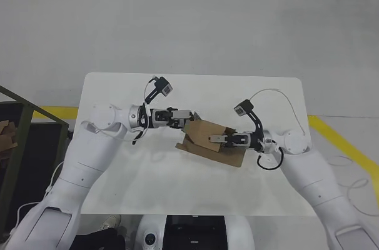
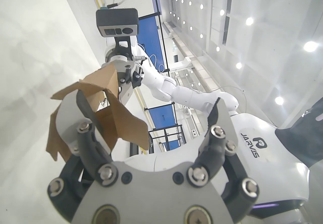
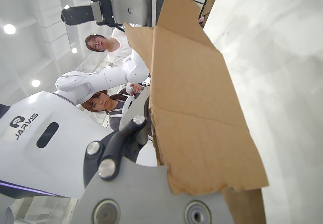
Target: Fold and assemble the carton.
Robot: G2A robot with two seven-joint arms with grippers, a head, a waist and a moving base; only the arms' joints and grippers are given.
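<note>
White smooth table (image 1: 146, 181): creased brown cardboard carton (image 1: 205, 139), flaps splayed.

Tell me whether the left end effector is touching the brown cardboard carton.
Touching. In the left wrist view one finger of the open left end effector lies wedged between flaps of the brown cardboard carton.

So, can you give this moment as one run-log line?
carton: partly folded | left hand: open, at carton | right hand: shut on carton
</note>
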